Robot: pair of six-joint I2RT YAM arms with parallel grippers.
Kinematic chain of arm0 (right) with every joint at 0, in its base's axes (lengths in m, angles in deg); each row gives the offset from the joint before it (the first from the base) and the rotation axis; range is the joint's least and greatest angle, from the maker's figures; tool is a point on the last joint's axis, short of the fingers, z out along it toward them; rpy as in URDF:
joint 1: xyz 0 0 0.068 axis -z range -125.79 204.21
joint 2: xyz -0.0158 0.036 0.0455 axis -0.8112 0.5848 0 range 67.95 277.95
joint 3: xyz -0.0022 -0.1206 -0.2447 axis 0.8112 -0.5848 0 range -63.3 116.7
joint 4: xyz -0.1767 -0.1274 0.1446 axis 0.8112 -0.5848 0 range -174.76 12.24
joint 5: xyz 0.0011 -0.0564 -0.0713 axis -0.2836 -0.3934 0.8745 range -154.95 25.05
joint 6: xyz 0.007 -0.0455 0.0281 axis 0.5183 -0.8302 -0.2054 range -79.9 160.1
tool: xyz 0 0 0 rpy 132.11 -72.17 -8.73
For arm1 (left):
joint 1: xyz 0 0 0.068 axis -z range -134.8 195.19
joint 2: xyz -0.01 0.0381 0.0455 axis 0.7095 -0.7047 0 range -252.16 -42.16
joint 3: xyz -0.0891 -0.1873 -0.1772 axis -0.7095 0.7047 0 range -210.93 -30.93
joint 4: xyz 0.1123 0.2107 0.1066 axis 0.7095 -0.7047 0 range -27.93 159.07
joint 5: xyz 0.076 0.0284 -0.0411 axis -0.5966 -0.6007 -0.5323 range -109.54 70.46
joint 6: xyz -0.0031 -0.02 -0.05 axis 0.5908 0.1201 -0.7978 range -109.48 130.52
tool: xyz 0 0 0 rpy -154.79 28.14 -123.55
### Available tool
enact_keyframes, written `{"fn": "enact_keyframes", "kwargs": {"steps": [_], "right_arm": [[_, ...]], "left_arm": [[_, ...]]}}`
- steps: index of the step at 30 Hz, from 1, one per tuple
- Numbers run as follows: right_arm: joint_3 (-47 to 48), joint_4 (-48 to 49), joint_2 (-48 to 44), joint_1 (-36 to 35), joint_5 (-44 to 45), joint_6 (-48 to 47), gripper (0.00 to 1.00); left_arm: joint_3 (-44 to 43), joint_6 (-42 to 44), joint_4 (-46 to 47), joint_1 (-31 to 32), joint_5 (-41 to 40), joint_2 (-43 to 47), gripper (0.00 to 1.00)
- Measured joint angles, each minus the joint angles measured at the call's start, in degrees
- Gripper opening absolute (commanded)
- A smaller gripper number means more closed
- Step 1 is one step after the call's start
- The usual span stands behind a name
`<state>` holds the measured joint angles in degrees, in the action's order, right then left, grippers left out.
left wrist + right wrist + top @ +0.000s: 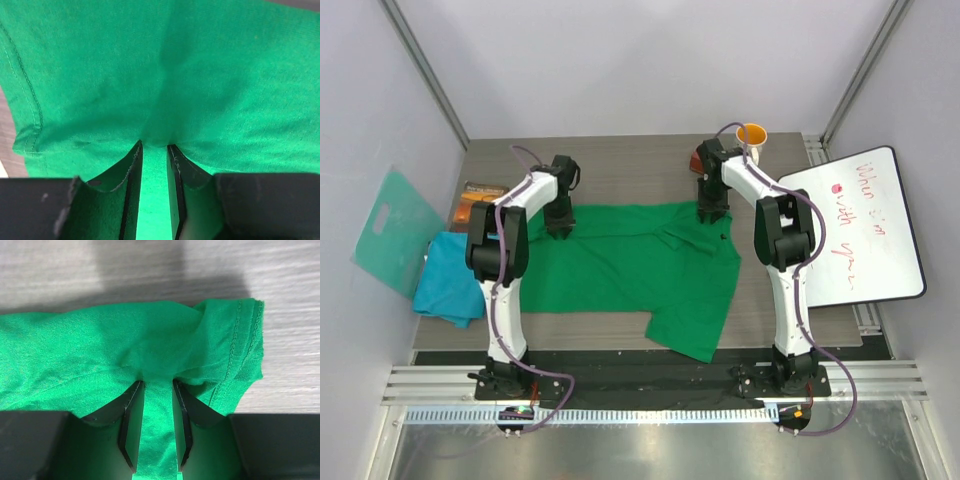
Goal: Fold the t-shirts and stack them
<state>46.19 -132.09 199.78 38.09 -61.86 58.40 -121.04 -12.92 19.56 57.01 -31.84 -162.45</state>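
Currently, the green t-shirt [620,265] lies spread across the middle of the wooden table [620,165]. It is mostly flat, with creases toward its right side. One part hangs toward the near edge at front right.

Left gripper [154,146]: positioned at the far-left edge of the green t-shirt. In the wrist view the jaws stand narrow with a strip of green cloth running between the fingers [131,190]. The fingertips stand apart, without a pinch on the cloth. A stitched hem shows at the left of that view.

Right gripper [155,382]: positioned at the far-right edge of the same shirt. The jaws are likewise narrow and part open over a fold of green cloth. A bunched, hemmed end of the garment sits just right of the fingertips, on bare table.

The teal-blue t-shirt [448,285] lies crumpled at the left edge of the table, apart from the green one and untouched by either arm.

Other items noted:
- A flat teal board [390,235] with a handle hole sits at the left wall.
- An orange-and-black booklet [472,200] lies just beyond the teal-blue t-shirt.
- An orange mug [752,134] stands at the far right corner.
- A whiteboard [860,230] with handwriting lies at the right side.
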Motion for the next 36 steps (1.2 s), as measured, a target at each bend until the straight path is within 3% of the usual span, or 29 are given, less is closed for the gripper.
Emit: {"fn": "enact_keyframes", "kwargs": {"steps": [7, 11, 19, 24, 30, 36], "right_arm": [[6.60, -0.96, 3.72, 1.68, 0.04, 0.76, 0.36], [10.01, -0.94, 5.46, 2.36, 0.13, 0.90, 0.37], [10.38, 0.46, 4.76, 3.04, -1.25, 0.87, 0.40], [9.79, 2.47, -1.51, 3.13, -1.51, 0.87, 0.41], [-0.57, 8.22, -19.93, 3.13, -1.53, 0.85, 0.42], [-23.91, 11.37, -36.81, 3.13, -4.04, 2.08, 0.42]], "left_arm": [[-11.39, -0.15, -4.02, 0.02, 0.04, -6.86, 0.29], [-13.11, -0.13, -4.15, -0.02, 0.87, -7.82, 0.32], [-5.79, -0.15, 0.33, -0.50, 3.61, -3.19, 0.38], [-1.09, -0.26, 2.23, -0.46, 5.49, 0.31, 0.39], [-0.63, -1.20, 3.87, -0.42, 6.80, 5.70, 0.40], [5.88, -2.25, 6.99, -0.42, 8.59, 14.14, 0.40]]}}
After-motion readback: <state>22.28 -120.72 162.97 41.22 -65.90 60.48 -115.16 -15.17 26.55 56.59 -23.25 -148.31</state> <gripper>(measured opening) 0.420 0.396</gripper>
